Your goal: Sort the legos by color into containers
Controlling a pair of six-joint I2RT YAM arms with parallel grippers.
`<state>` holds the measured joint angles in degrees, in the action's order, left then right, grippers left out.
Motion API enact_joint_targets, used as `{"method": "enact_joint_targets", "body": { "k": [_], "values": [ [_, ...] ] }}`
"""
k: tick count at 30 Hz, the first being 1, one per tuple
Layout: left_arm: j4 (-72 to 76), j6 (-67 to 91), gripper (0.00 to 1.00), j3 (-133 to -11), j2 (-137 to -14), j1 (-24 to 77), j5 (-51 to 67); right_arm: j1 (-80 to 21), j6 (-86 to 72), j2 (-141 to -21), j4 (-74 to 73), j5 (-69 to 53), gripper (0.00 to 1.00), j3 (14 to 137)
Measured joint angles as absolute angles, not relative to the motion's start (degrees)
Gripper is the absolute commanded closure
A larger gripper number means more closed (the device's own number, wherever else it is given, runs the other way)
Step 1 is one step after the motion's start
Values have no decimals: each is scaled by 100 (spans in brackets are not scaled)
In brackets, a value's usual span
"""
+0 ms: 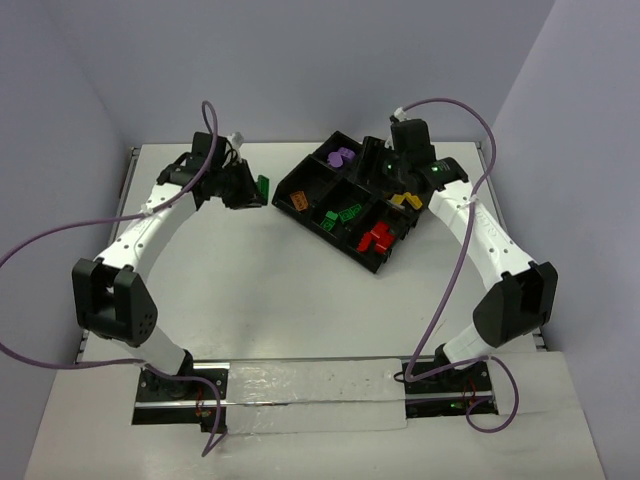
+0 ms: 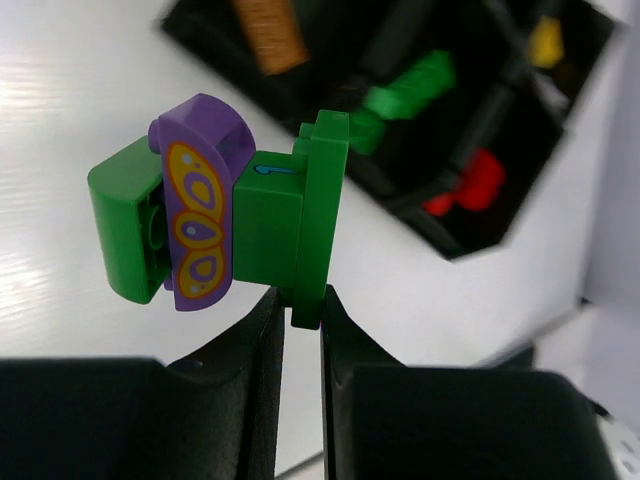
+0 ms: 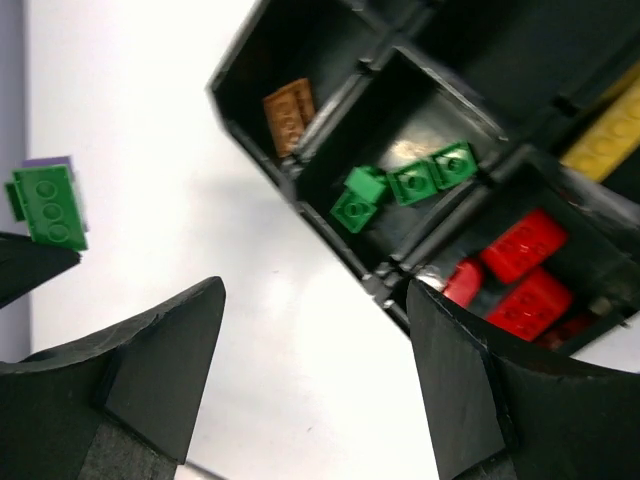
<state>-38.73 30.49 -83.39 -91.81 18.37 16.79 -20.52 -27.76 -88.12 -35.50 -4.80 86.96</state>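
Grip check first: your L gripper point(image 2: 302, 310) is clamped tight on a thin green plate at the btm of a small green lego cluster point(image 2: 268, 225). Fingers are nearly touching, w/ only that plate's edge between them. A curved purple piece point(image 2: 200, 215) w/ yellow-orange oval print is stuck on the cluster's side, and a rounded green block sits beyond it. The cluster is off the desk point(image 1: 280, 300), held up in the air toward the far edge, just left of the tray's left corner.

The black divided tray point(image 3: 228, 62) sits diagonal on the desk, far-right area. Compartments, as far as you can see them:
- orange-brown brick point(image 3: 290, 115), alone in the section at the tray's left corner
- three green bricks point(image 3: 405, 185) in the next section along the near side
- red bricks point(image 3: 520, 270) at the near corner, piled together
- yellow brick point(image 3: 605, 145) beyond the reds, partly cut off in the wrist view
- purple pieces point(image 1: 342, 157) in the far section

Your R gripper point(image 3: 315, 300) hangs over the tray's right side, jaws spread wide w/ nothing between them.
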Motion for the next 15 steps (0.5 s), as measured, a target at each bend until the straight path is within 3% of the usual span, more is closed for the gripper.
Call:
{"method": "enact_joint_targets", "body": {
  "k": [10, 15],
  "values": [
    [-2788, 3686, 100, -8267, -8947, 1839, 3723, -2147, -2834, -9026, -4115, -1304, 19, 9384],
    [-2760, 3813, 100, -8276, -8953, 1859, 3631, -2156, -2868, -9026, -4257, -1392, 19, 9413]
  ]
}}
